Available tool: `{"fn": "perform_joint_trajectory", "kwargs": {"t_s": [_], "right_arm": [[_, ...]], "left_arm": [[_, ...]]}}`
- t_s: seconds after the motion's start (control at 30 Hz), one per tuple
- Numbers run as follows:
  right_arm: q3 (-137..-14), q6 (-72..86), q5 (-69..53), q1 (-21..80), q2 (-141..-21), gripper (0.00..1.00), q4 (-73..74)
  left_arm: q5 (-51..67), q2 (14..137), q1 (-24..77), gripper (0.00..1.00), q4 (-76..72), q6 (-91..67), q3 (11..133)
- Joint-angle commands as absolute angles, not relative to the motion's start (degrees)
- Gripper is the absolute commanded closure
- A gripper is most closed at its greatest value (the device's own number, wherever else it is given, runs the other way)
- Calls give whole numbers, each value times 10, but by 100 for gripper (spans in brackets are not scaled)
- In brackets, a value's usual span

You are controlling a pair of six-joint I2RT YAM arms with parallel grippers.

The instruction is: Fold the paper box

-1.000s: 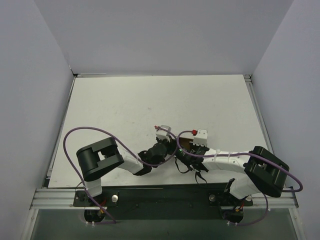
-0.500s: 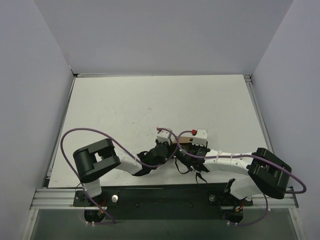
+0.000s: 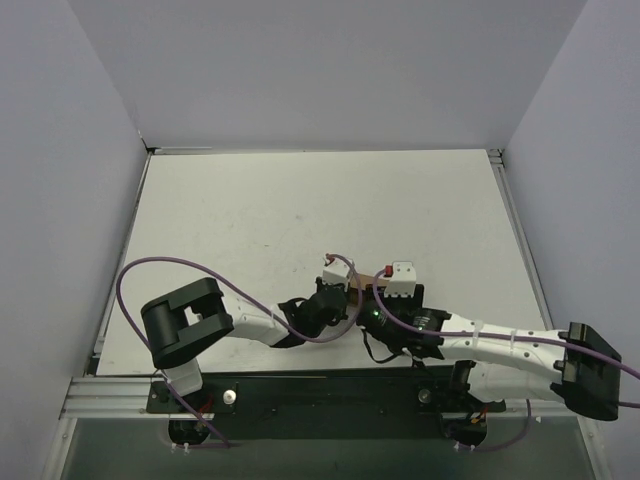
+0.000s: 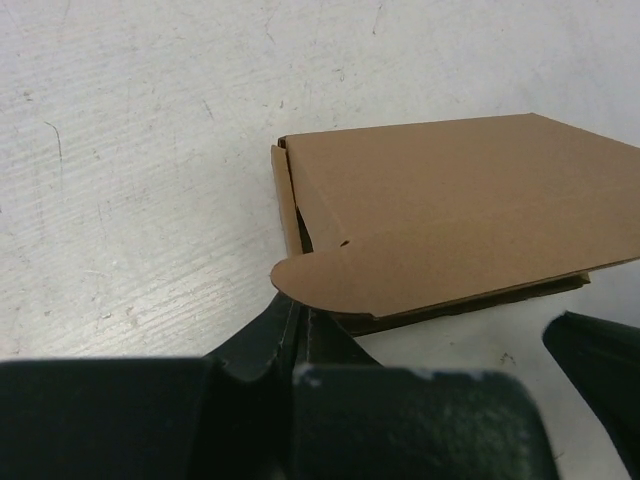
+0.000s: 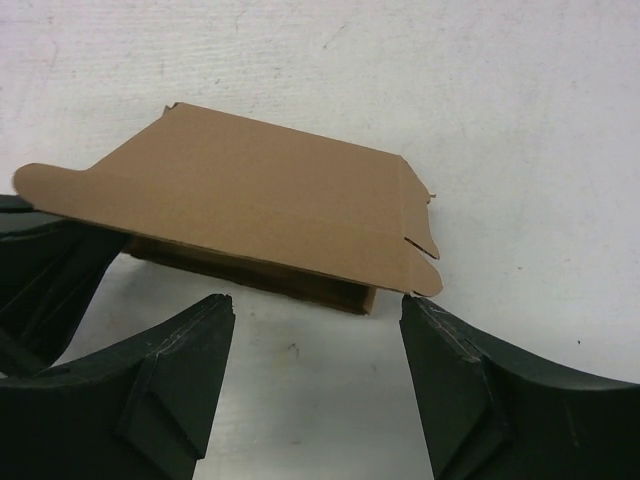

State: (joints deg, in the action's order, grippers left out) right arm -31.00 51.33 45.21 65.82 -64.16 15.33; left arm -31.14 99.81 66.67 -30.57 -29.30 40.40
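Note:
The paper box [image 5: 250, 205] is a flat, folded brown cardboard box lying on the white table between my two grippers, also seen as the box [image 4: 450, 200]. A rounded flap sticks out at its near corner. My left gripper [image 4: 300, 308] is shut, its joined tips tucked just under that flap. My right gripper [image 5: 315, 312] stands open at the box's near long edge, with one finger on each side and bare table between them. From the top view only a sliver of the box [image 3: 368, 285] shows between the wrists.
The white table [image 3: 250, 220] is walled by pale panels at the left, back and right. Both arm bases sit on the metal rail [image 3: 320, 395] at the near edge. Purple cables loop over both arms.
My right gripper has gone from shut to wide open, and its arm has lifted it a little and stretched out. The left gripper has shifted a little, staying shut.

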Motion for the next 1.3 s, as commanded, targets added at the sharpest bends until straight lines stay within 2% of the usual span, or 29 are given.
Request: {"fn": "perform_joint_trajectory", "kwargs": {"t_s": [0.0,0.23,0.5,0.6,0.8,1.07,1.17,1.27], "right_arm": [[-309,500,404,667,-561,31,192],[-325,487,364,648,-445,30,292],[-321,425,323,550,-446,31,308],[-323,403,333,544,-461,31,305],[-323,353,332,526,-496,30,257],[-323,311,290,486,-525,32,199],[-326,300,284,482,-542,34,181],[-331,294,283,479,-570,36,170]], "left_arm": [[-305,991,663,100,-230,-269,441],[-295,986,662,100,-233,-266,440],[-274,944,651,100,-262,-256,410],[-259,929,648,91,-282,-248,402],[-250,905,647,82,-294,-239,387],[-224,860,636,50,-353,-225,329],[-187,867,624,41,-387,-222,322],[-147,882,612,37,-433,-222,316]]}}
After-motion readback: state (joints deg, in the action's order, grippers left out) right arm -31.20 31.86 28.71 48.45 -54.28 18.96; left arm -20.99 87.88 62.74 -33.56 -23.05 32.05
